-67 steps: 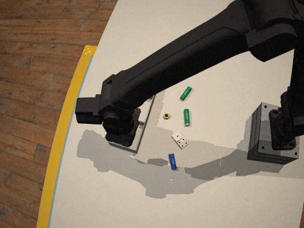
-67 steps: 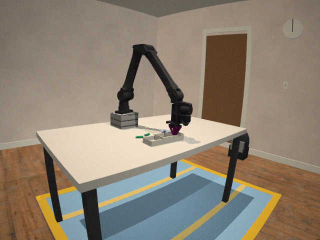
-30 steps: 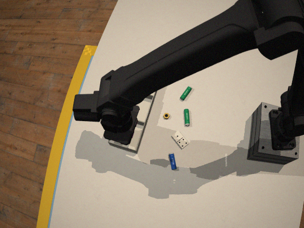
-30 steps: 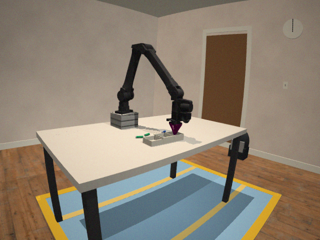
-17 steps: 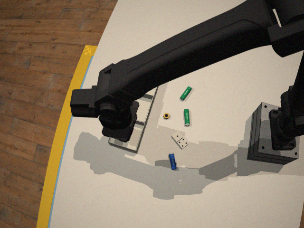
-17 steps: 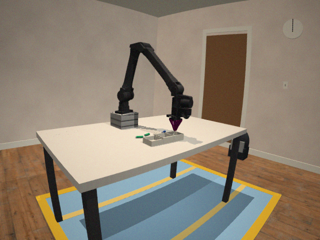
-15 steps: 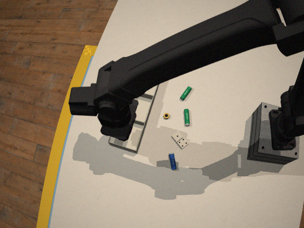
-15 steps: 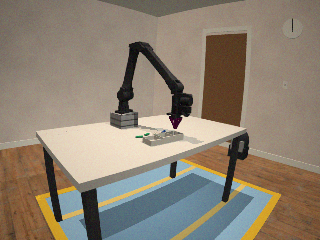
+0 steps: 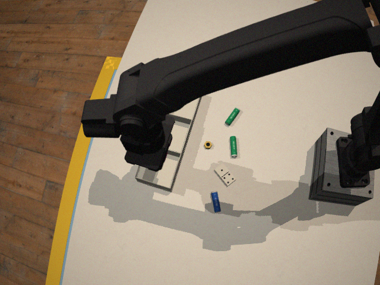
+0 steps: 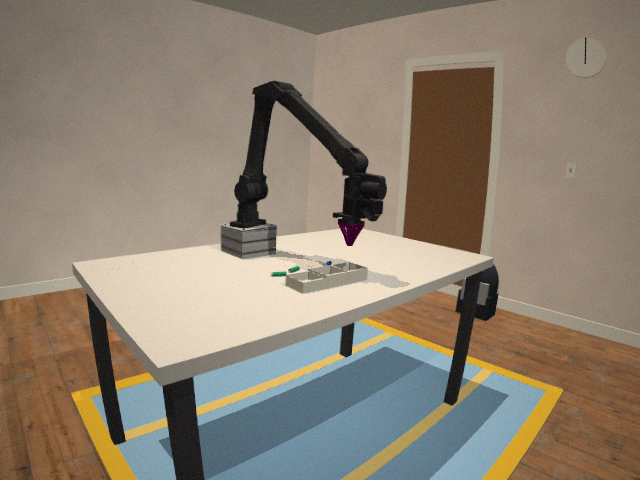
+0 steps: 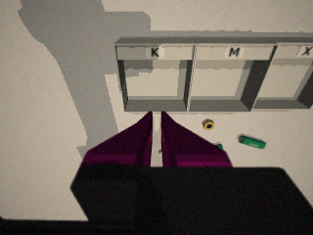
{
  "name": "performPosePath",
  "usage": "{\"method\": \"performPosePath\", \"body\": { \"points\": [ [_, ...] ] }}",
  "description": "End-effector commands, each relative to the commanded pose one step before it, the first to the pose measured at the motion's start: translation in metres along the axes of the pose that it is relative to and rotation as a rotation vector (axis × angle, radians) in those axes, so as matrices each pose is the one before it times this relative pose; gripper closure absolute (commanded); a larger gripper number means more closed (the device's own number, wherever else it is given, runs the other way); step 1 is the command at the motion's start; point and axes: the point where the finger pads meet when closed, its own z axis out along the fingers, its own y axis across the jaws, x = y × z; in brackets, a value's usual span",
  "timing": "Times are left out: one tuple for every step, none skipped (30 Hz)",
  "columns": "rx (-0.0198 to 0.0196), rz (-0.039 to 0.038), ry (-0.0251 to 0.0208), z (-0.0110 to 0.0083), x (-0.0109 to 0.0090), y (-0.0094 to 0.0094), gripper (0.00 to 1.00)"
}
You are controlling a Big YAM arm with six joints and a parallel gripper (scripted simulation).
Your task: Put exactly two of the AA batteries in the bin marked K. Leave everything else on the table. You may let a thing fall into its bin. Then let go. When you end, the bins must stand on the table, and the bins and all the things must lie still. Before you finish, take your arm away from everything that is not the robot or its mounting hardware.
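Note:
My gripper (image 10: 350,243) (image 11: 156,117) is shut and empty, a narrow gap between its purple fingertips. It hangs above the bins, its tips over the K bin's edge in the wrist view. The bin marked K (image 11: 134,52) (image 10: 359,274) is the end compartment of a joined row and shows nothing inside in the wrist view. One green battery (image 9: 232,116) (image 10: 279,273) (image 11: 252,142) lies farthest from K. Another green battery (image 9: 233,146) (image 10: 294,269) (image 11: 219,147) lies nearer, partly hidden by a finger in the wrist view. A blue battery (image 9: 215,201) (image 10: 328,262) lies on the table.
The bin marked M (image 11: 234,52) adjoins K, and X (image 11: 306,51) lies beyond M. A yellow nut (image 9: 207,144) (image 11: 208,124) lies between the bin row and the nearer green battery. A white domino (image 9: 224,175) lies between that battery and the blue one. The arm covers part of the row in the top view.

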Motion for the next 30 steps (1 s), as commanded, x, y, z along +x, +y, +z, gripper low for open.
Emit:
{"method": "performPosePath", "body": {
  "points": [
    [-0.02074, 0.00300, -0.08478, -0.05632, -0.02739, 0.01209, 0.92],
    [0.00000, 0.00000, 0.00000, 0.00000, 0.00000, 0.00000, 0.92],
    [-0.00009, 0.00278, -0.00049, -0.00873, -0.00068, -0.00121, 0.92],
    [-0.00031, -0.00120, -0.00059, -0.00880, -0.00015, 0.00066, 0.92],
    [-0.00032, -0.00149, -0.00058, -0.00879, -0.00009, 0.00079, 0.92],
    [-0.00023, 0.00003, -0.00051, -0.00875, -0.00026, 0.00007, 0.92],
    [-0.00023, 0.00003, -0.00049, -0.00874, -0.00024, 0.00006, 0.92],
    [-0.00022, 0.00002, -0.00047, -0.00873, -0.00022, 0.00006, 0.92],
    [-0.00022, 0.00002, -0.00045, -0.00872, -0.00021, 0.00005, 0.92],
    [-0.00021, 0.00002, -0.00043, -0.00871, -0.00019, 0.00005, 0.92],
    [-0.00021, 0.00002, -0.00041, -0.00869, -0.00017, 0.00005, 0.92],
    [-0.00020, 0.00002, -0.00039, -0.00868, -0.00015, 0.00004, 0.92],
    [0.00343, -0.00053, 0.01228, 0.00501, 0.00052, 0.00018, 0.92],
    [0.00703, 0.00079, 0.02487, 0.01180, 0.00071, -0.00056, 0.92],
    [0.00988, 0.00089, 0.03516, 0.01283, 0.01387, -0.00447, 0.92],
    [0.00571, -0.00107, 0.02047, 0.00772, 0.00819, -0.00243, 0.92],
    [0.00000, -0.00061, 0.00000, 0.00030, 0.00025, 0.00006, 0.92],
    [0.00000, 0.00000, 0.00000, 0.00000, 0.00000, 0.00000, 0.92],
    [0.00000, 0.00000, 0.00000, 0.00000, 0.00000, 0.00000, 0.92],
    [-0.00135, -0.00077, -0.00504, -0.00175, -0.00188, 0.00052, 0.92],
    [-0.00535, 0.00077, -0.01910, -0.00704, -0.00742, 0.00197, 0.92],
    [-0.00963, -0.00028, -0.03367, -0.00993, -0.00551, -0.00224, 0.92],
    [-0.00001, 0.00000, 0.00000, -0.00001, -0.00004, 0.00005, 0.92],
    [-0.00112, 0.04944, -0.00257, 0.00691, 0.01511, 0.00469, 0.73],
    [-0.00027, 0.04999, 0.00059, 0.00563, 0.00625, 0.00112, 0.73],
    [0.00027, 0.04999, 0.00039, 0.00564, 0.00628, 0.00072, 0.73],
    [0.00080, 0.04999, 0.00013, 0.00564, 0.00627, 0.00032, 0.73],
    [0.00140, 0.02811, 0.00286, 0.00564, 0.00629, 0.00001, 0.73],
    [0.00092, 0.02705, 0.00287, 0.00568, 0.00633, -0.00005, 0.73],
    [0.00378, 0.02643, 0.00684, 0.00823, 0.00669, -0.00040, 0.73]
  ]
}}
